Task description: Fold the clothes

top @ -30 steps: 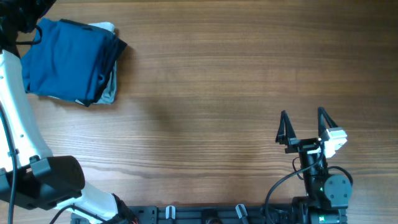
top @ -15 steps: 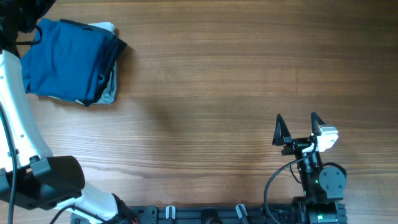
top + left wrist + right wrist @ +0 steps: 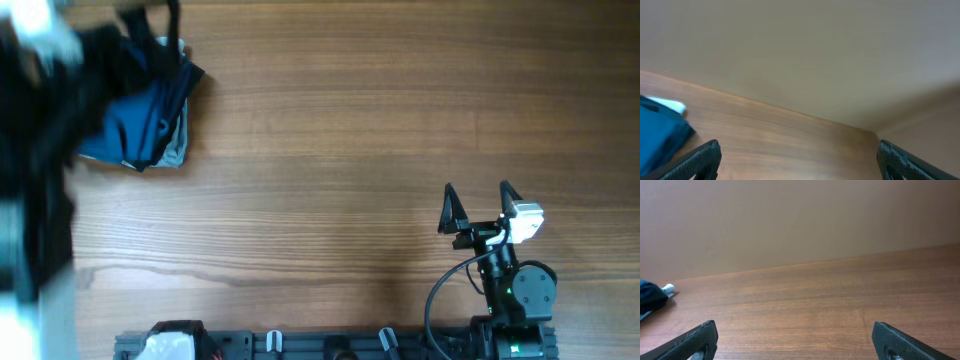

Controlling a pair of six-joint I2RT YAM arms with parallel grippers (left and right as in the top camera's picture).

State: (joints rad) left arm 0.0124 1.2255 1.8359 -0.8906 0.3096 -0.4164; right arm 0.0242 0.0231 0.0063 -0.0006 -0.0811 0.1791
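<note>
Here, the blue shirt [image 3: 135, 125] lies folded at the far left corner of the wooden table [image 3: 330, 120]. It tops a small stack: a dark garment [image 3: 188, 82] shows along its right edge, and a pale-grey garment [image 3: 176, 150] peeks out at the near right corner. The left part of the shirt is hidden in the overhead view by the left arm [image 3: 45, 120], which shows only as a dark blur along the table's left side. From the left wrist camera, the shirt fills the lower left corner with a pale strip of cloth just behind it. The left gripper [image 3: 799, 147] has its two black fingers [image 3: 702, 159] spread wide at the frame's bottom corners, with only bare wood between them and the shirt off to their left. Neither finger touches the fabric. Well apart from the stack, at the near right of the table, the right gripper [image 3: 477, 190] is held high above the wood, its claw also fully spread and holding nothing. Its wrist camera looks across the tabletop toward a plain beige wall [image 3: 800, 220], and the stack appears only as a small dark-blue lump at the far left edge.
</note>
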